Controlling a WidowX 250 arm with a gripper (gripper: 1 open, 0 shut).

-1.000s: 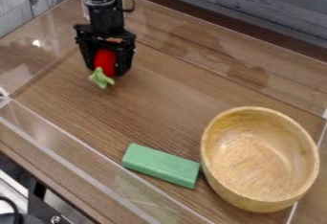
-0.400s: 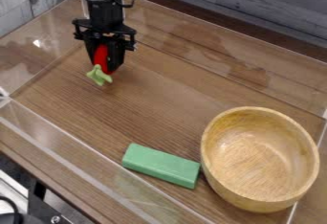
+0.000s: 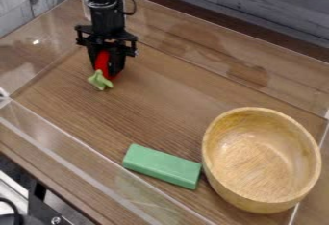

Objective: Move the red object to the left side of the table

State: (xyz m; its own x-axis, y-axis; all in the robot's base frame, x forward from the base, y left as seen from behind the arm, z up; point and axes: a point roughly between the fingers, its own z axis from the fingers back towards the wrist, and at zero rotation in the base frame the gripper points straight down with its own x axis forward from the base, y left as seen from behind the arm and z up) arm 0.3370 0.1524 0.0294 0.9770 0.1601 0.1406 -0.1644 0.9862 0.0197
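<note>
The red object (image 3: 108,63), a small red toy fruit with a light-green leafy end (image 3: 99,79), rests on the brown wood-grain table (image 3: 193,75) at the far left. My gripper (image 3: 108,68) points straight down over it. The two black fingers stand narrow, pressed against the red fruit's sides, and only the leafy end sticks out below them. The fruit still touches the tabletop.
A flat green rectangular block (image 3: 164,165) lies near the front edge. A wooden bowl (image 3: 263,160) stands at the front right. Low clear acrylic walls (image 3: 71,157) border the table.
The fingers have drawn in from wide open to tight against the red fruit. The hand has barely shifted.
</note>
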